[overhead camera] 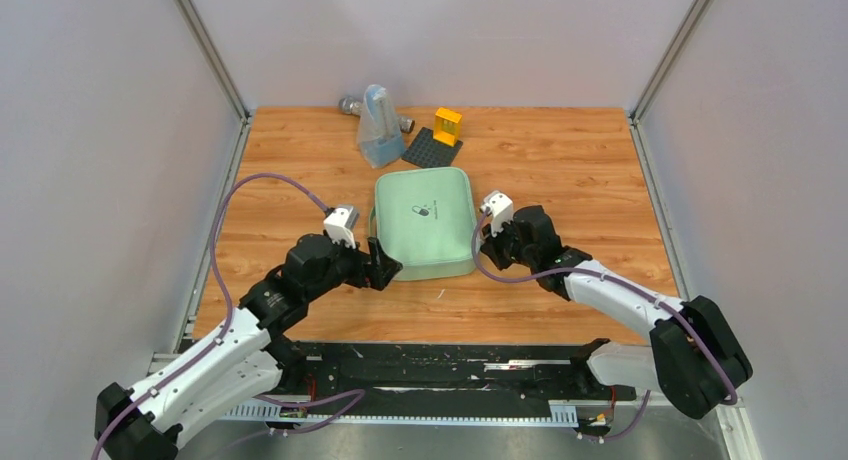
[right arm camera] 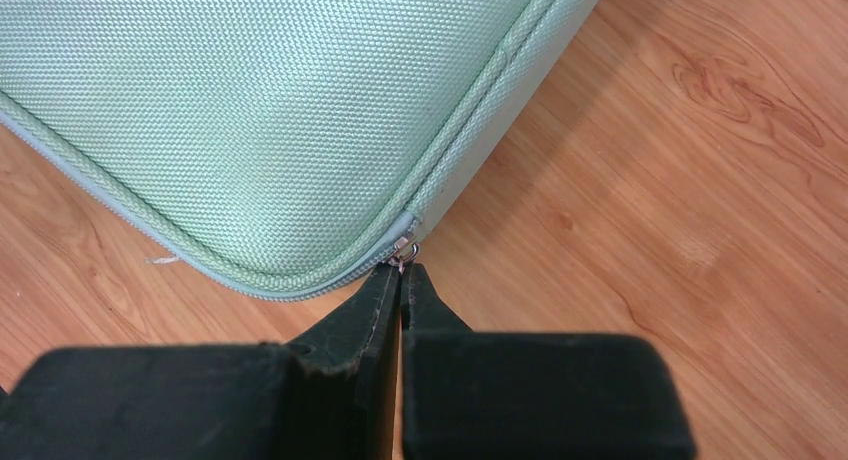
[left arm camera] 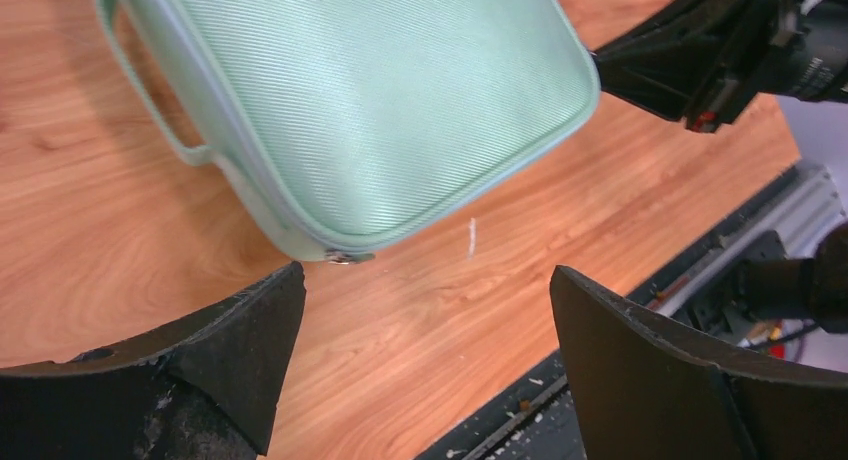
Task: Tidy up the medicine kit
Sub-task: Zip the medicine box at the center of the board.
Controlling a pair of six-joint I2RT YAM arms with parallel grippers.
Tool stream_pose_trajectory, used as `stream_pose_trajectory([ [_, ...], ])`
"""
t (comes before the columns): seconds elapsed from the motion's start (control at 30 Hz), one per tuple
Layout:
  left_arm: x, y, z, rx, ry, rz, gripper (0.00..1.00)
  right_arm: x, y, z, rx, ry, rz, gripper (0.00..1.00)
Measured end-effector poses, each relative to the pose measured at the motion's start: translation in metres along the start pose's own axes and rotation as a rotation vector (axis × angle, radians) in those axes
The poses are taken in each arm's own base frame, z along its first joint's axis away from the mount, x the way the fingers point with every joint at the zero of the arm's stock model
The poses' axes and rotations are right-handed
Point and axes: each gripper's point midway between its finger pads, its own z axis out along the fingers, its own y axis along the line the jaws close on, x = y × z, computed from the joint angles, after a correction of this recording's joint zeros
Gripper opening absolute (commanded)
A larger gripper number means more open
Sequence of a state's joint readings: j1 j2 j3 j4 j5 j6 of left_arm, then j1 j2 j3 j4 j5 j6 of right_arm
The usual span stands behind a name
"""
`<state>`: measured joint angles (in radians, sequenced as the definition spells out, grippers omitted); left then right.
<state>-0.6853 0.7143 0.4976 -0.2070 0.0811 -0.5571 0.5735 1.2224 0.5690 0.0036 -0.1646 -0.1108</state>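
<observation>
The medicine kit [overhead camera: 424,223] is a pale mint-green zipped case with a small dark pill logo, lying flat in the middle of the table. Its woven lid fills part of the left wrist view [left arm camera: 380,90] and part of the right wrist view [right arm camera: 230,100]. My left gripper [overhead camera: 386,265] stands open just off the case's near-left corner, with only bare wood between its fingers [left arm camera: 428,275]. A small metal zipper slider [left arm camera: 345,257] shows at that corner. My right gripper [right arm camera: 403,272] is at the near-right corner, shut with its tips pinching the zipper pull [right arm camera: 403,248].
Behind the case lie a translucent bluish pouch [overhead camera: 378,130], a dark grey studded baseplate [overhead camera: 432,147] with a yellow block [overhead camera: 447,126] on it, and a grey metal piece [overhead camera: 350,105]. A black rail [overhead camera: 450,365] runs along the table's near edge. Grey walls stand on both sides.
</observation>
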Motion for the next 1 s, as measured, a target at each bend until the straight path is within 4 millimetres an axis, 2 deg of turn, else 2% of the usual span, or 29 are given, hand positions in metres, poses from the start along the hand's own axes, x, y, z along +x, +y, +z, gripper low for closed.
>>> stream_pose_trajectory([
  [0.2, -0.002, 0.026, 0.003, -0.129, -0.022, 0.043, 1.0, 0.002, -0.009, 0.001, 0.006, 0.005, 0.033, 0.0],
  [0.4, 0.013, 0.035, 0.014, -0.141, 0.011, 0.06, 0.99, -0.001, -0.014, 0.004, 0.0, 0.004, 0.053, 0.0],
  [0.63, 0.038, 0.048, 0.028, -0.15, 0.056, 0.064, 0.9, -0.002, -0.015, 0.005, -0.011, 0.004, 0.071, 0.0],
  [0.7, 0.038, 0.048, 0.032, -0.143, 0.054, 0.07, 0.85, -0.002, -0.015, 0.006, -0.013, 0.004, 0.075, 0.0],
  [0.87, 0.038, 0.048, 0.04, -0.128, 0.035, 0.083, 0.63, -0.004, -0.015, 0.007, -0.016, 0.006, 0.087, 0.0],
  [1.0, 0.039, 0.049, 0.044, -0.134, 0.023, 0.091, 0.52, -0.004, -0.015, 0.007, -0.017, 0.01, 0.093, 0.0],
])
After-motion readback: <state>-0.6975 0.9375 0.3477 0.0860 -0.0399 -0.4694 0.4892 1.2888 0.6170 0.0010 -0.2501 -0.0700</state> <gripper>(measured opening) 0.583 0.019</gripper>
